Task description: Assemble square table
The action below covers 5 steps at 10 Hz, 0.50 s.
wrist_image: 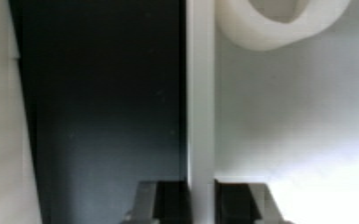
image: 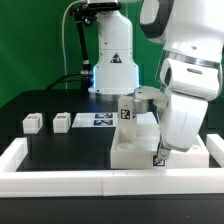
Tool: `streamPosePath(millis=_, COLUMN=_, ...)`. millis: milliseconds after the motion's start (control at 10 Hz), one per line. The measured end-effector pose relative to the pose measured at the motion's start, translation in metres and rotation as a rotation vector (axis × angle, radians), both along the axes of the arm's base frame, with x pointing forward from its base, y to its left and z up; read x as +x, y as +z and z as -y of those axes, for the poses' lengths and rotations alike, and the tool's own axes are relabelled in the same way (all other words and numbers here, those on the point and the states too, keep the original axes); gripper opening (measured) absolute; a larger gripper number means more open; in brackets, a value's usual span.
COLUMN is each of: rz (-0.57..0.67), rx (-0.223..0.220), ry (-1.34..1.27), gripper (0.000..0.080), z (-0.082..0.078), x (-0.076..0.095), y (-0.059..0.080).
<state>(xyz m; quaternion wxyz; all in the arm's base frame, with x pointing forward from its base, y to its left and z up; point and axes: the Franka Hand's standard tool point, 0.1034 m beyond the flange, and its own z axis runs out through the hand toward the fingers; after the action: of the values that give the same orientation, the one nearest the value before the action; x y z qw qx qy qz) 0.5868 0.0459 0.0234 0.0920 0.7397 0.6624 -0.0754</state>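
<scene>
The white square tabletop (image: pixel 133 146) lies on the black surface near the front rail, right of centre in the exterior view. A tagged white leg (image: pixel 127 113) stands upright at its far corner. Two loose white legs (image: pixel 32 122) (image: pixel 60 122) lie at the exterior view's left. My gripper (image: pixel 160 150) is down at the middle of the slab's front edge, largely hidden by the hand. In the wrist view the fingers (wrist_image: pixel 160 203) stand on both sides of a thin white edge of the tabletop (wrist_image: pixel 201 100), touching it. A round white part (wrist_image: pixel 274 30) shows further along the slab.
The marker board (image: pixel 100 120) lies flat behind the slab. A long white rail (image: pixel 100 181) borders the front and left of the black surface. The robot base (image: pixel 112 60) stands at the back.
</scene>
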Motion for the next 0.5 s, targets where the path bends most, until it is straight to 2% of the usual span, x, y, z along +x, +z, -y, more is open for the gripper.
streamPosePath(millis=400, rz=-0.003, rx=-0.002, ry=0.011, gripper=0.0063, z=0.0011, x=0.0003, y=-0.0004)
streamPosePath(millis=500, rz=-0.012, rx=-0.008, ry=0.075, gripper=0.0063, z=-0.0034, x=0.0028, y=-0.0009)
